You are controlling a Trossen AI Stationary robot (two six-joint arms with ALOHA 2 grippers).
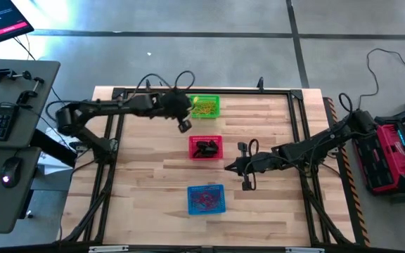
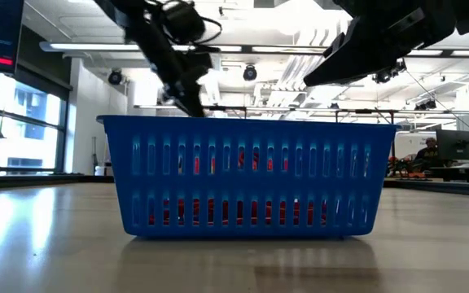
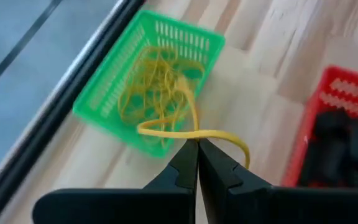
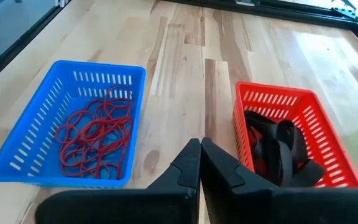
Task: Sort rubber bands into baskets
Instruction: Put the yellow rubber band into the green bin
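Your left gripper (image 3: 197,144) is clamped tight on a yellow band (image 3: 194,132), fingers pressed together with the loop pinched at the tips. That band hangs free from the tips, clear of the tangle of yellow bands (image 3: 157,87) in the green basket. On the high view you've got this gripper (image 1: 183,125) hovering just off the green basket's seven o'clock corner, between it and the red basket (image 1: 206,147).

Your right gripper (image 4: 201,144) is fully closed too, and it has nothing in it. It sits at the five o'clock corner of the red basket, near it but clear, above bare table (image 1: 146,190).

Look down the middle of the table: green basket at twelve o'clock, red basket in the centre, blue basket (image 1: 207,199) at six o'clock. The red one holds black bands (image 4: 278,149) in a heap. The blue one holds red bands (image 4: 95,140) spread over its floor, and you can see them through the slots in the low view.
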